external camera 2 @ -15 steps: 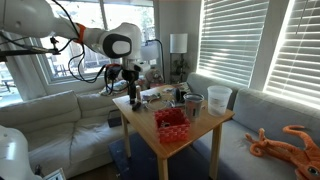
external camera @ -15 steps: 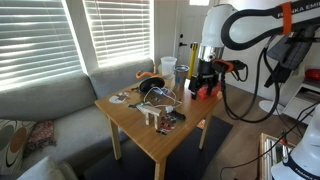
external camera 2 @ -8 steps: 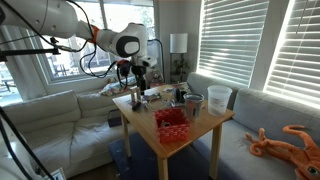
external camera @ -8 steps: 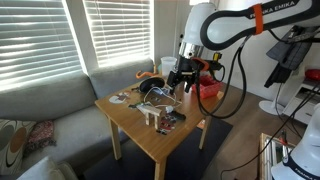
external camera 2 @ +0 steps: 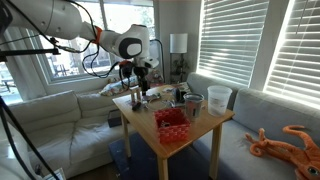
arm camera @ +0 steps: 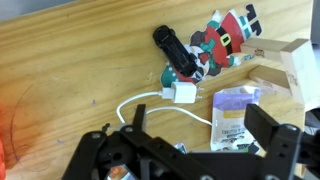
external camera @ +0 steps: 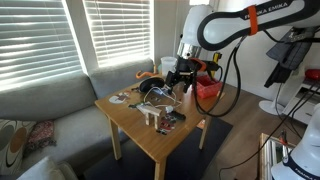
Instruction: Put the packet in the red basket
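A pale wooden desk with visible grain fills the wrist view. On it lies the packet, a small flat pouch, whitish with a lavender tint and a faint shine; it is oblong, with a darker purple band at its far end. Its long axis runs from the top of the wrist view toward the bottom, tilted slightly, with the plain end pointing toward the gripper. It sits toward the middle of the desk, well away from the edges.

The gripper's black, angular fingers are spread wide and hold nothing. The packet lies in the gap between them, nearer the one on the right of the picture. That finger does not touch it.

Near the packet are a white boxy charger with a curling white cable; a glossy black toy car; a flat Santa figure in red, white and green; and light wooden blocks.

In both exterior views the red basket, bright plastic, rectangular and low-walled, sits at a corner of the desk, well apart from the packet's spot.
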`<act>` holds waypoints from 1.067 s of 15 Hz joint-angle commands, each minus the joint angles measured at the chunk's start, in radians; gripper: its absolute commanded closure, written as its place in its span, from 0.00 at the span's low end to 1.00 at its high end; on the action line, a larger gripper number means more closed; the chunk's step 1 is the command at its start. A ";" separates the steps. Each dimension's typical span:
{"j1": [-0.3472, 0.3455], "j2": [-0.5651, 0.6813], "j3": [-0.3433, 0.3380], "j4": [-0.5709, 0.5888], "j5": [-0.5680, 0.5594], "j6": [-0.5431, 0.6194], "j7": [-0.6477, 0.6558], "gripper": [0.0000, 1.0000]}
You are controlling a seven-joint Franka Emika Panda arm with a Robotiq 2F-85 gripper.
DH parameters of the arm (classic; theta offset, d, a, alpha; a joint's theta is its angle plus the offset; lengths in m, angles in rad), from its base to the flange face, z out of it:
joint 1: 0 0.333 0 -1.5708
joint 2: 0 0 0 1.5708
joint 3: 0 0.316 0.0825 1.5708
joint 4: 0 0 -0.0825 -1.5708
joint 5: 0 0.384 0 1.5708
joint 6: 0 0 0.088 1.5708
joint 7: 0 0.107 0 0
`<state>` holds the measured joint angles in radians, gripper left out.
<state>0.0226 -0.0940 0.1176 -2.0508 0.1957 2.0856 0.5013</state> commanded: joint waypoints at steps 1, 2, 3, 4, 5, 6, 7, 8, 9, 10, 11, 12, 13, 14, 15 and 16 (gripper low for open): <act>0.005 0.058 -0.037 0.018 0.095 0.084 -0.076 0.00; 0.006 0.073 -0.044 0.018 0.127 0.102 -0.113 0.00; 0.007 0.089 -0.049 0.022 0.153 0.114 -0.131 0.00; 0.009 0.101 -0.052 0.019 0.180 0.134 -0.167 0.00; 0.010 0.116 -0.053 0.019 0.199 0.155 -0.189 0.00; 0.011 0.131 -0.052 0.020 0.220 0.173 -0.203 0.00; 0.012 0.144 -0.050 0.021 0.238 0.189 -0.216 0.00; 0.013 0.158 -0.048 0.024 0.264 0.199 -0.230 0.00; 0.014 0.170 -0.046 0.024 0.285 0.219 -0.244 0.00; 0.014 0.182 -0.045 0.025 0.305 0.238 -0.259 0.00; 0.013 0.192 -0.044 0.027 0.322 0.249 -0.274 0.00; 0.011 0.201 -0.043 0.028 0.342 0.259 -0.290 0.00; 0.009 0.209 -0.043 0.028 0.357 0.270 -0.304 0.01; 0.006 0.216 -0.042 0.029 0.384 0.282 -0.327 0.06; 0.004 0.221 -0.040 0.030 0.412 0.295 -0.347 0.09; 0.001 0.226 -0.038 0.033 0.445 0.304 -0.369 0.21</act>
<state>0.0285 0.1063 0.0757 -2.0446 0.5489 2.3646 0.1984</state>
